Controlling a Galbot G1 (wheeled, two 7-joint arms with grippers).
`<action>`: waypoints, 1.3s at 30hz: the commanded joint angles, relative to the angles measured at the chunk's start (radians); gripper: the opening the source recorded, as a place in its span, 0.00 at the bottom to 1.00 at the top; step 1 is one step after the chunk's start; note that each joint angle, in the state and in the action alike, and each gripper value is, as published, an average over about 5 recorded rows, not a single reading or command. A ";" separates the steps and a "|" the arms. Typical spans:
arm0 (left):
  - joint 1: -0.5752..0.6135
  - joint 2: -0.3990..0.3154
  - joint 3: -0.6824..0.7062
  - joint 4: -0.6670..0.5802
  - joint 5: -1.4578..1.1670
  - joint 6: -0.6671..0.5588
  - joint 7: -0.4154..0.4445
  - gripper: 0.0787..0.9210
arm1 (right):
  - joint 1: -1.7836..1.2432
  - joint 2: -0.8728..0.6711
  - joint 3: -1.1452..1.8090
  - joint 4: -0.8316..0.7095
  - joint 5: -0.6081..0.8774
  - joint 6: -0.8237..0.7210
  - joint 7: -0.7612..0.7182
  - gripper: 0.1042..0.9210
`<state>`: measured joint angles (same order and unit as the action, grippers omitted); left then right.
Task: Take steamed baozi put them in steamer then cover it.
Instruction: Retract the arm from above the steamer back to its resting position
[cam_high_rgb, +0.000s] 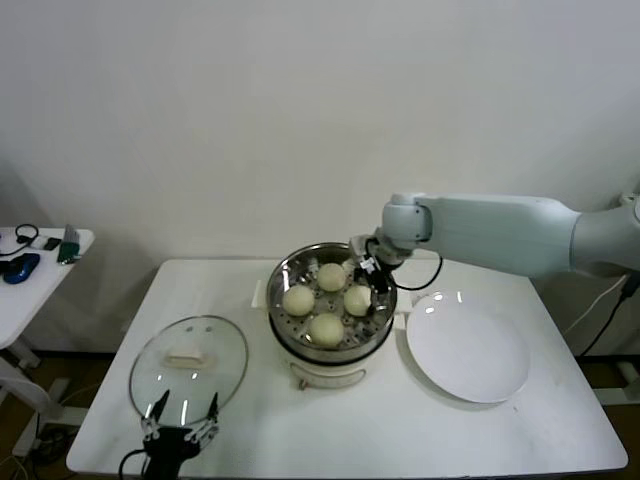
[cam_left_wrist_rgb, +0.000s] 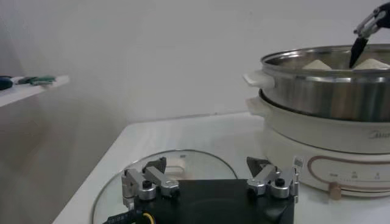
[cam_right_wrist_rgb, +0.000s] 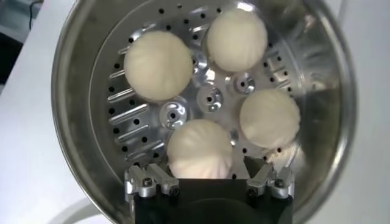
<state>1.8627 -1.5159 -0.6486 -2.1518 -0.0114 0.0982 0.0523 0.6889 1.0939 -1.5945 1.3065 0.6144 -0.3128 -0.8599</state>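
Observation:
The steamer (cam_high_rgb: 285, 270) stands mid-table on its white pot base and holds four cream-white baozi (cam_high_rgb: 326, 328). In the right wrist view the buns lie on the perforated floor inside the steel wall (cam_right_wrist_rgb: 73, 79). My right gripper (cam_high_rgb: 372, 272) hangs open over the steamer's right side; the nearest baozi (cam_right_wrist_rgb: 199, 149) sits on the floor between its spread fingers (cam_right_wrist_rgb: 146, 179), not gripped. The glass cover (cam_high_rgb: 188, 365) with its white handle lies flat on the table to the left. My left gripper (cam_high_rgb: 180, 412) is open and empty, well above the cover's near edge (cam_left_wrist_rgb: 164, 164).
An empty flat white plate (cam_high_rgb: 467, 347) lies right of the steamer. A small side table (cam_high_rgb: 40, 250) with small items stands far left. The left gripper sits near the table's front edge. The steamer's side (cam_left_wrist_rgb: 323, 91) rises at the right in the left wrist view.

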 joint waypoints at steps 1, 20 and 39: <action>0.003 0.003 0.003 -0.008 0.007 0.003 0.002 0.88 | 0.144 -0.024 0.008 -0.031 0.192 0.065 -0.076 0.88; -0.015 0.020 0.016 -0.018 0.009 0.020 0.008 0.88 | -0.521 -0.527 0.897 0.286 0.250 -0.027 0.724 0.88; -0.112 0.021 0.016 0.048 0.014 -0.001 -0.034 0.88 | -1.996 -0.460 2.193 0.483 0.016 0.350 0.750 0.88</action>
<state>1.7903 -1.4939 -0.6304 -2.1247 -0.0005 0.1098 0.0364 -0.5043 0.5766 -0.1113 1.6815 0.7089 -0.1490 -0.1585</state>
